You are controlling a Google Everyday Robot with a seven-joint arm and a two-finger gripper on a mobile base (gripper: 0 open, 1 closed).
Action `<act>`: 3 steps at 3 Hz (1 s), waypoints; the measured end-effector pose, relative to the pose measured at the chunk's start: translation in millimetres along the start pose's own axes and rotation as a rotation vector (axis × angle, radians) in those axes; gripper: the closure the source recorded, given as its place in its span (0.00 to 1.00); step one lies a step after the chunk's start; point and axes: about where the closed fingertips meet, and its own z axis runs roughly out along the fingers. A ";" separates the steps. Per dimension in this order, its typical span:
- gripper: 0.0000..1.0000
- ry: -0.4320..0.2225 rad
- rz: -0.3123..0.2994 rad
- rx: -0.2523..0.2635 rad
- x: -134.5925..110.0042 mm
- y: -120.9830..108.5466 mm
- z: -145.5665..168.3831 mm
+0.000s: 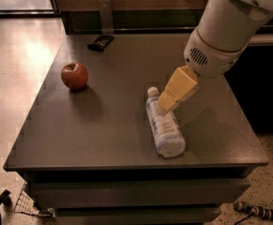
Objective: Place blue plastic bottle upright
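blue plastic bottle (165, 130) is down on its side on the counter (103, 135), not upright; it sits in the front-right part, long axis running roughly front to back, slightly skewed; white cap (152, 91) points toward the far edge, base end sits close to the front edge and a little nearer the right edge; pale label wraps most of the body; nothing else touches it on the counter side.

gripper (163, 108) comes in from the upper right, yellow, angled down and left; its tip is at the bottle's shoulder, just right of the cap and overlapping the neck end in this view; contact or a small gap above the plastic, can't tell; whether the gripper is spread or closed, can't tell either, the yellow part reads as one block from here; it is not lifting anything.

white arm housing (225, 32) with a vent grille hangs over the far-right area of the counter, covering that corner.

red apple (74, 76) stands near the left edge, toward the far side, well apart from the bottle; small black object (101, 42) lies at the far edge, left of centre; type unclear.

counter top is dark grey, matte; shadow of the arm falls right of the bottle.
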 end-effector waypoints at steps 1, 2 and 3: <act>0.00 -0.020 0.078 0.000 -1.3 0.9 -4.5; 0.00 -0.022 0.075 0.000 -1.4 0.9 -4.9; 0.00 0.019 0.096 0.021 -5.0 7.0 0.1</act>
